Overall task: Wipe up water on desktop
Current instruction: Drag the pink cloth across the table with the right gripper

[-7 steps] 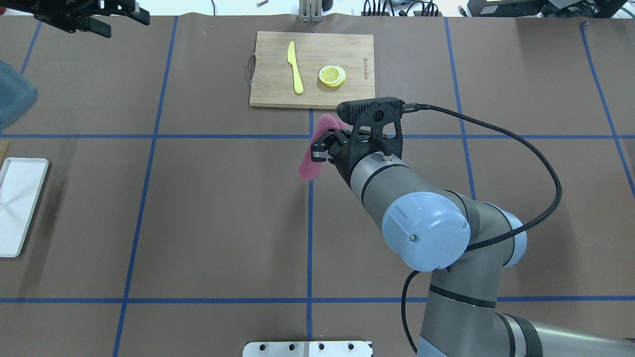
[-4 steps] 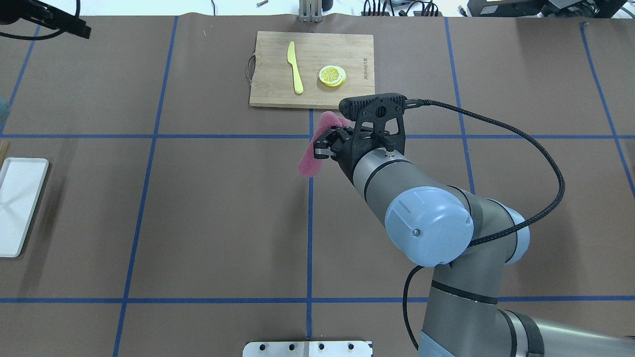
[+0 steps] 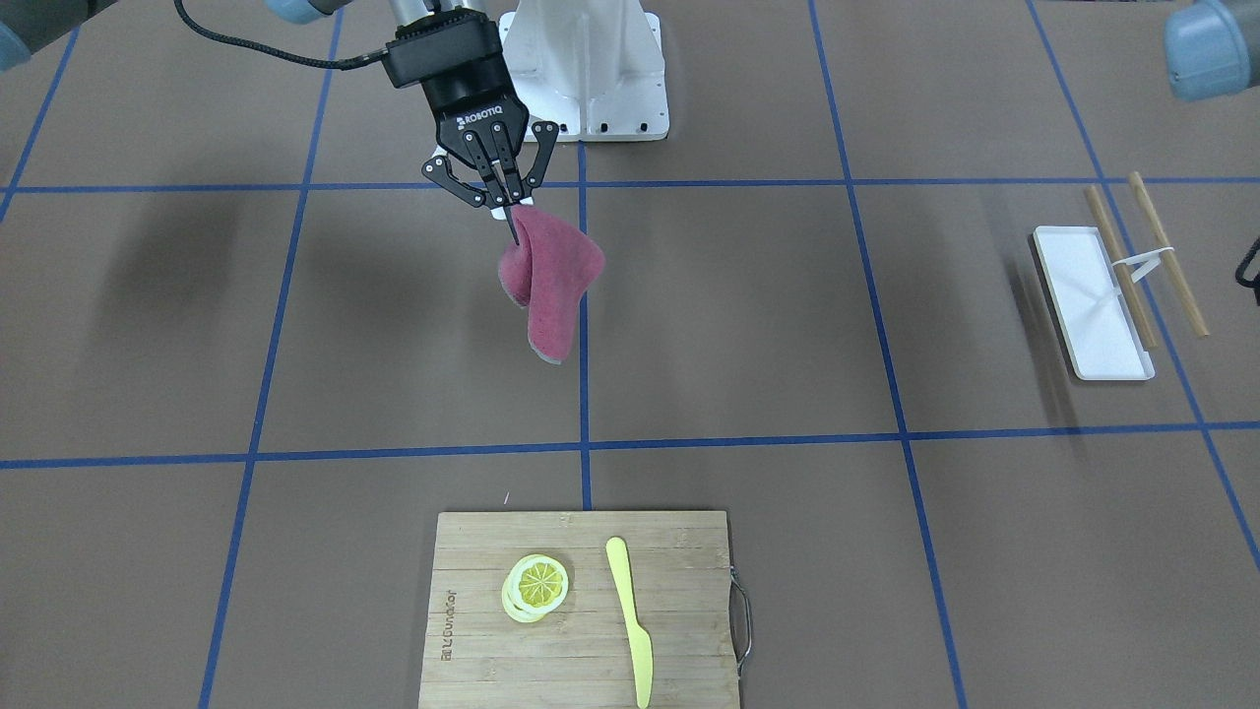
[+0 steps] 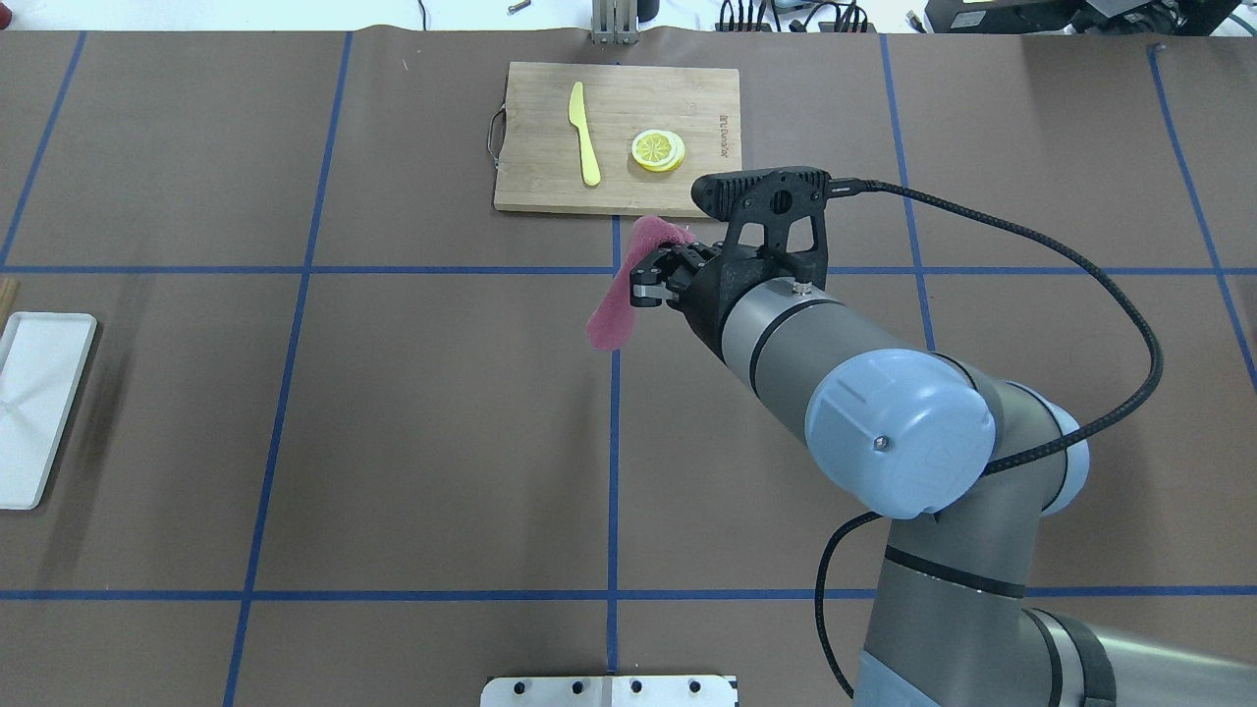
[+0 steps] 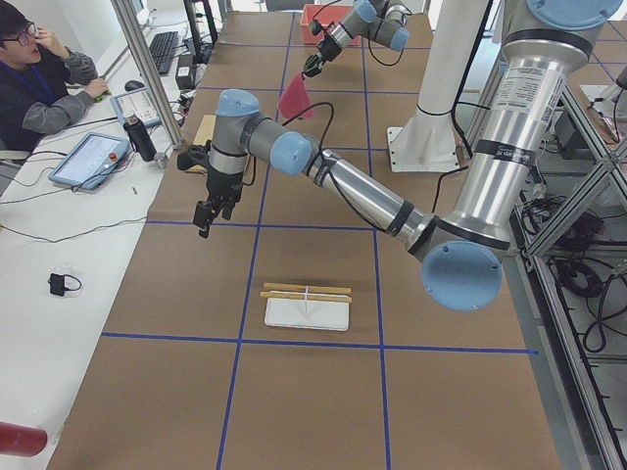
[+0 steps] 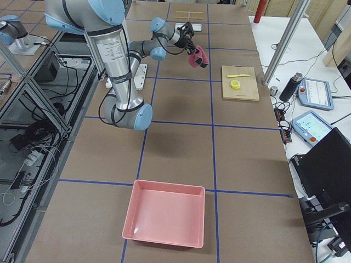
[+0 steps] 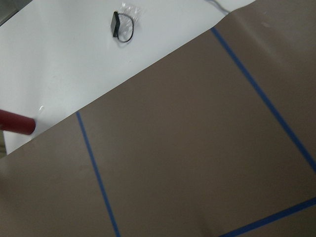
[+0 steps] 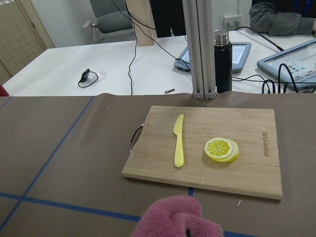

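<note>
The desktop (image 4: 393, 393) is a brown surface with blue tape squares; I see no water on it in any view. My right gripper (image 4: 643, 285) is shut on a magenta cloth (image 4: 611, 319) and holds it hanging above the desktop, just short of the cutting board. The front view shows the gripper (image 3: 504, 205) pinching the cloth's (image 3: 551, 286) top corner. The cloth's top fills the bottom edge of the right wrist view (image 8: 177, 221). My left gripper (image 5: 206, 215) shows only in the exterior left view, above the desktop's far edge; it is open.
A bamboo cutting board (image 4: 530, 177) at the back centre carries a yellow knife (image 4: 584, 133) and lemon slices (image 4: 658, 149). A white tray (image 4: 34, 407) lies at the left edge, with two wooden sticks (image 3: 1162, 251) beside it. A pink bin (image 6: 164, 213) sits at the right end.
My left gripper has left the overhead view at its top left. My right arm has shifted a little to the right; the cloth still hangs in nearly the same place.
</note>
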Motion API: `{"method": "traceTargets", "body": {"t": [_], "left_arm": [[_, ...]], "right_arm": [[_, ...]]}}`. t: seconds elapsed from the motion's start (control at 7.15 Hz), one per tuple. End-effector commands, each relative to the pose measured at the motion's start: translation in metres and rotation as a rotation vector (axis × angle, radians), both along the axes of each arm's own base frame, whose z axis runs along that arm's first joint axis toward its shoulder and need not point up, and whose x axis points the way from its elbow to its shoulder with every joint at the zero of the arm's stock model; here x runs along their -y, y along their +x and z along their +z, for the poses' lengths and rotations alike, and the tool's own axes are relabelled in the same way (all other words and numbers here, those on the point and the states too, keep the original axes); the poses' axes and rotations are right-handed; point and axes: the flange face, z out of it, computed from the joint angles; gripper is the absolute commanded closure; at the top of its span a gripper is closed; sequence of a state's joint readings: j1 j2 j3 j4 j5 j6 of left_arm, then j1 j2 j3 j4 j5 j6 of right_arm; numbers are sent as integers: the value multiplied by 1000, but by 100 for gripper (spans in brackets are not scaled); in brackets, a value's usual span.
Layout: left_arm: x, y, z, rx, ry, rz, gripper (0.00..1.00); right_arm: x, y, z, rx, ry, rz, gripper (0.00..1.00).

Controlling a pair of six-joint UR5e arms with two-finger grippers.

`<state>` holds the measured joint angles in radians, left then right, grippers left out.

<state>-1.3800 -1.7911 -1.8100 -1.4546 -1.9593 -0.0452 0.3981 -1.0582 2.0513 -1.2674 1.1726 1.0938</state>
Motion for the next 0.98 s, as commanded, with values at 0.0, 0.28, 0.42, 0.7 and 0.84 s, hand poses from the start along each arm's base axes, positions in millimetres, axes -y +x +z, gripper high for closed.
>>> {"method": "traceTargets", "body": {"t": [0.0, 0.28, 0.42, 0.7, 0.84], "left_arm": [[-52, -56, 127, -123, -216, -74, 1], [-95, -75, 166, -350, -336, -110, 1], [-98, -83, 173, -369, -361, -133, 1], [-106, -85, 179, -376, -364, -137, 1], [-106, -84, 179, -376, -365, -137, 1]], "right_arm": [[17, 30, -4, 40, -32, -57, 100], [34, 75, 1, -13, -119, -102, 100], [46, 89, 6, -46, -168, -110, 100], [73, 119, 68, -225, -317, -116, 100], [74, 126, 99, -320, -345, -126, 100]]}}
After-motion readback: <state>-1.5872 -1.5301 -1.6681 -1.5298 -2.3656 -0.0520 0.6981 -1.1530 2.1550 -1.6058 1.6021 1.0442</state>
